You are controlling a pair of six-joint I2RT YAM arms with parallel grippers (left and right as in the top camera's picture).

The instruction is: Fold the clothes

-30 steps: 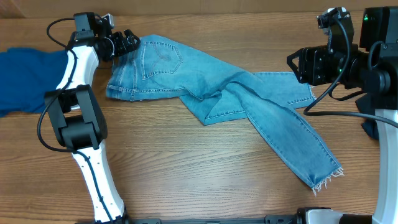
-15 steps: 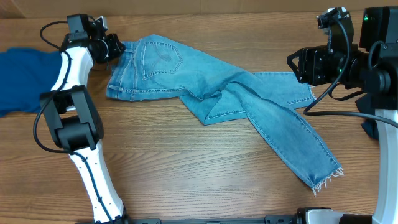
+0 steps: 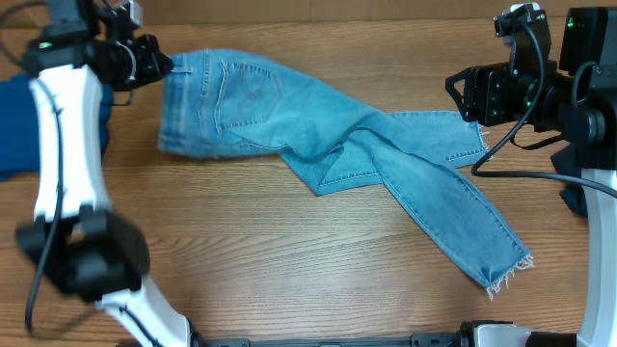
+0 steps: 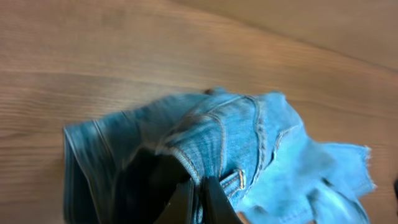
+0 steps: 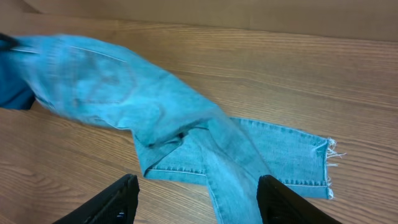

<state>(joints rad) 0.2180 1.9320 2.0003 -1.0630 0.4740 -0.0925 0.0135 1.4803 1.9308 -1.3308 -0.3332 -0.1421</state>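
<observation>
Pale-blue denim jeans [image 3: 318, 125] lie across the wooden table with the waist at the left. One leg runs to a frayed hem [image 3: 506, 275] at the front right, and the other [image 3: 472, 140] ends near the right arm. My left gripper [image 3: 162, 67] is shut on the waistband at the back left and holds that end raised. In the left wrist view its fingertips [image 4: 199, 193] pinch the denim [image 4: 249, 143] beside a belt loop. My right gripper [image 3: 455, 94] hangs open above the table at the right. Its fingers [image 5: 124, 190] straddle open air over a jeans leg [image 5: 236, 162].
A royal-blue garment [image 3: 14, 125] lies at the table's left edge, seen too in the right wrist view [image 5: 12, 87]. The left arm's base [image 3: 145, 299] stands at the front left, the right arm's base [image 3: 598, 193] at the right edge. A brown wall [image 3: 337, 10] backs the table.
My left gripper shut on the waistband, then moved left and up, dragging the jeans' waist end leftward and off the table. The right arm stayed put.
</observation>
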